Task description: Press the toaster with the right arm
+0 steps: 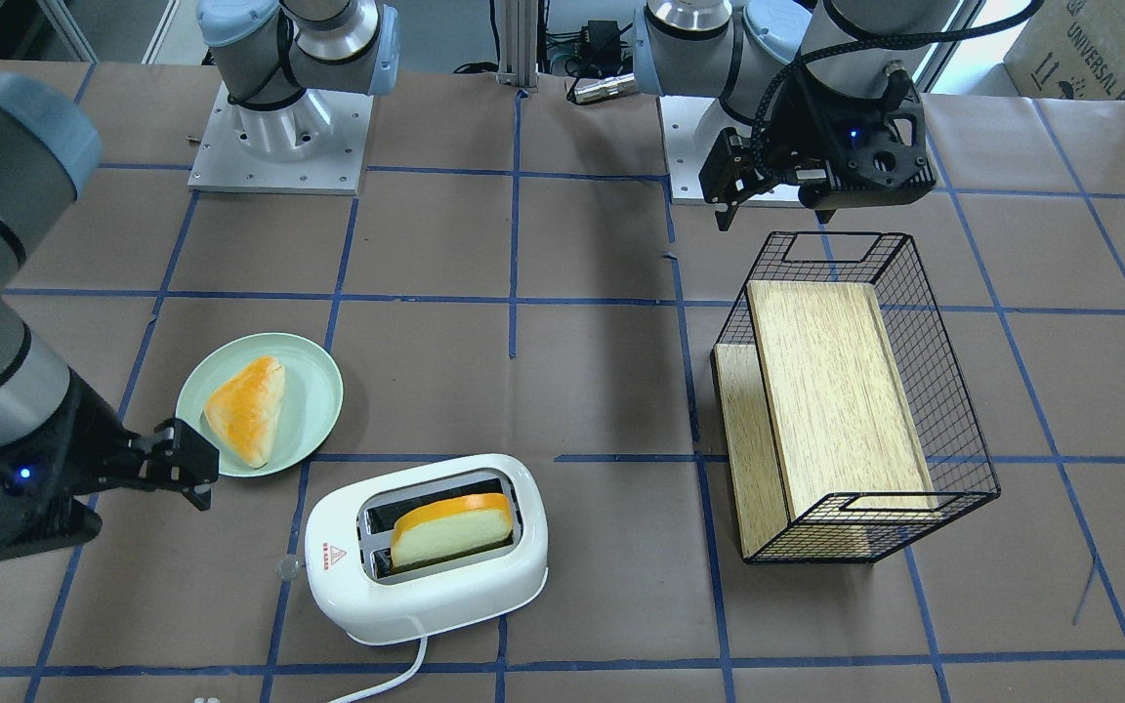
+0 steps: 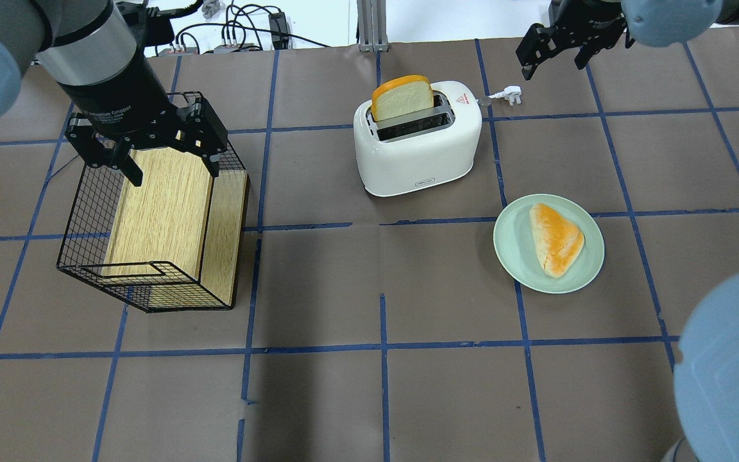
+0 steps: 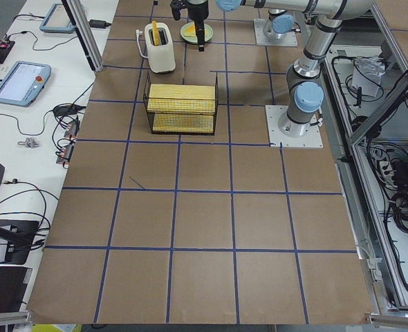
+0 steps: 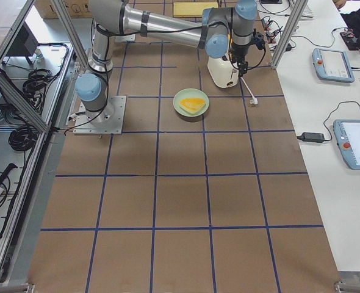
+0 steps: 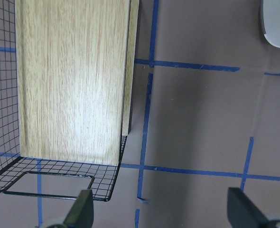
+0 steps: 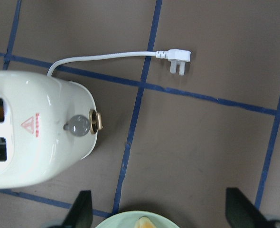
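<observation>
My right hand hangs above the desk, fingers spread wide and holding nothing. It is near the lever end of the toaster and not touching it. The white toaster stands on the desk, with a slice of bread upright in one slot. Its small clear lever knob sticks out at the end nearest my right hand. Its white cord ends in a plug lying loose on the desk. A pale green plate with a wedge of bread sits near the toaster. My left hand, also spread wide and empty, hovers over a black wire basket containing a wooden board.
</observation>
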